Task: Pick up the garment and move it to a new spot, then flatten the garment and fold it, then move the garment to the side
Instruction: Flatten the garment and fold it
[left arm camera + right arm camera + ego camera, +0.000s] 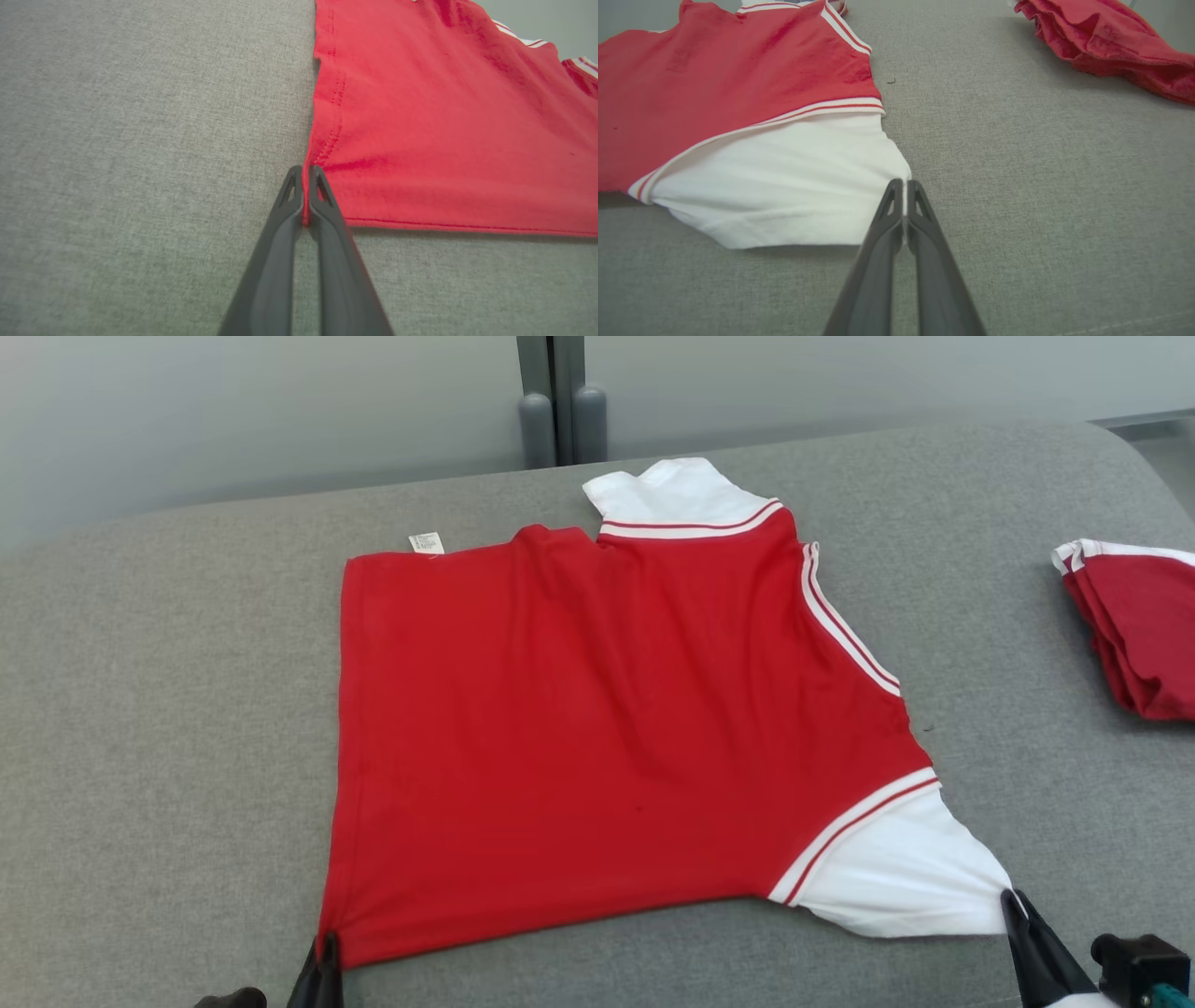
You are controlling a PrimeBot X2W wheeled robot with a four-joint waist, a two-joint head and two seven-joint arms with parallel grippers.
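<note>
Red jersey shirt (597, 728), likely light and limp: fingers of my left gripper (306, 198) pinch its hem corner (327, 186), those of my right gripper (905, 198) its white sleeve (784, 186).

Head camera high, facing down over garment (597, 737), wrist cameras low, close at its near corners

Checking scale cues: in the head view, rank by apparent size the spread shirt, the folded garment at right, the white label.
1. spread shirt
2. folded garment, partly cut off by frame
3. white label
</note>
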